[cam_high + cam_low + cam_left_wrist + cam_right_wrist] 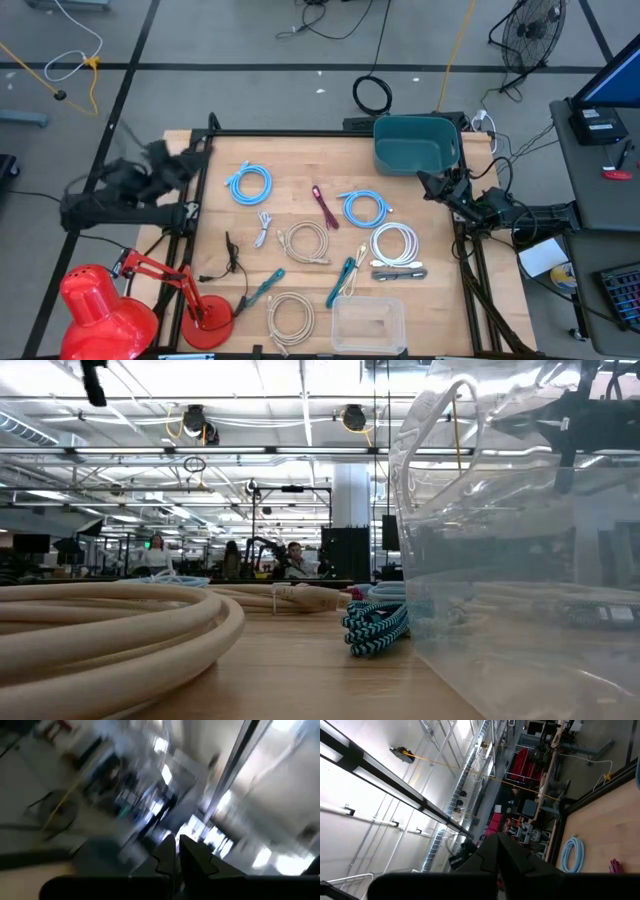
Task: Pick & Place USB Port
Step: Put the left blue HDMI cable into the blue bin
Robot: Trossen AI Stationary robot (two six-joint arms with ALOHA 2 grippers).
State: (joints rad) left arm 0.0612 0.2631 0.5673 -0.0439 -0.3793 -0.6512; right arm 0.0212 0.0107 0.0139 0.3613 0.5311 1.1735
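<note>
- The task seems to be at its very beginning: judging from how things lie, no cable is picked up yet and the teal bin [417, 143] at the far edge of the surface [300, 150] looks empty, as far as the high view shows.
- The left claw [205, 148] is beside the far left corner of the surface, far from the teal bin, clenched and grasping nothing.
- The right claw [428, 184] is just beside the teal bin, at its near right side, also clenched with nothing in it.
- All USB cables lie on the surface, on the near side of the teal bin.
- Counted coils: two light blue [249, 184], two beige [306, 242], one white [394, 241].
- Loose ones: two teal cables [341, 280], one magenta [323, 206], one black [231, 258], one small white [263, 228], and one grey piece [399, 272].
- One clear plastic box [368, 324] stands at the near edge, opposite to the teal bin; it appears empty too.
</note>
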